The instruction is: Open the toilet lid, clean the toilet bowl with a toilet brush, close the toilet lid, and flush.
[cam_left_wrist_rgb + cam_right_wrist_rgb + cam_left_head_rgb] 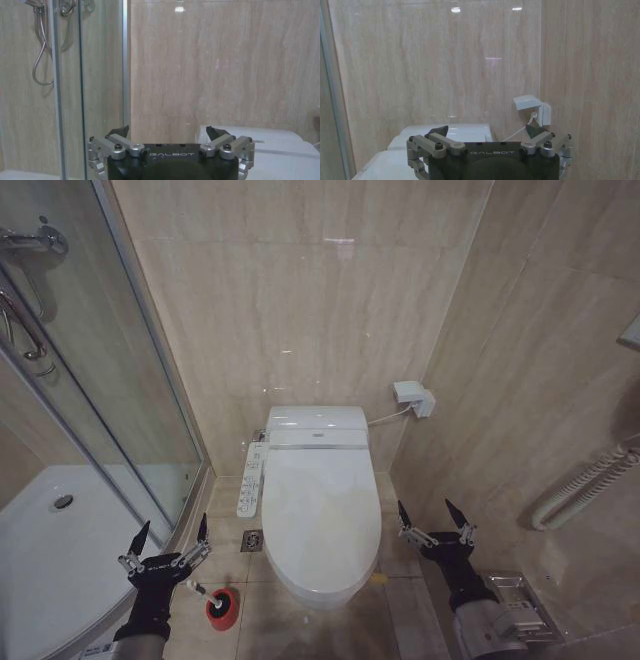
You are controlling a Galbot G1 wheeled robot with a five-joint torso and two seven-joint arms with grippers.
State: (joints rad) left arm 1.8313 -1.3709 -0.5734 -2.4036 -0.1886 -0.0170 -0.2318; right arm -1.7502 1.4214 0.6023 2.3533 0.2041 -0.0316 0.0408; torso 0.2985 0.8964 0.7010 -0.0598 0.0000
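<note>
- We see the toilet lid lying shut over the toilet bowl at the middle of the head view, with only a thin edge of the bowl showing under the lid's front.
- Behind the lid, at 12 o'clock from it, sits the white tank unit against the beige tiled wall.
- A white button strip runs along the toilet's side at about 9 o'clock from the lid.
- At 7 o'clock from the lid, a small red cup stands on the floor and holds the toilet brush; we see its pale handle slanting up out of the cup, while the bristle head is hidden inside.
- A square floor drain lies between the cup and the button strip.
- Our left gripper hovers at 10 o'clock from the cup, near the handle but apart from it, its jaws spread wide and holding nothing.
- Our right gripper hangs at 3 o'clock from the lid, its jaws likewise spread and empty.
- The glass shower enclosure fills the 9 o'clock side, with a white shower tray and its round drain.
- A white wall socket box sits at 1 o'clock from the lid, cabled to the tank unit.
</note>
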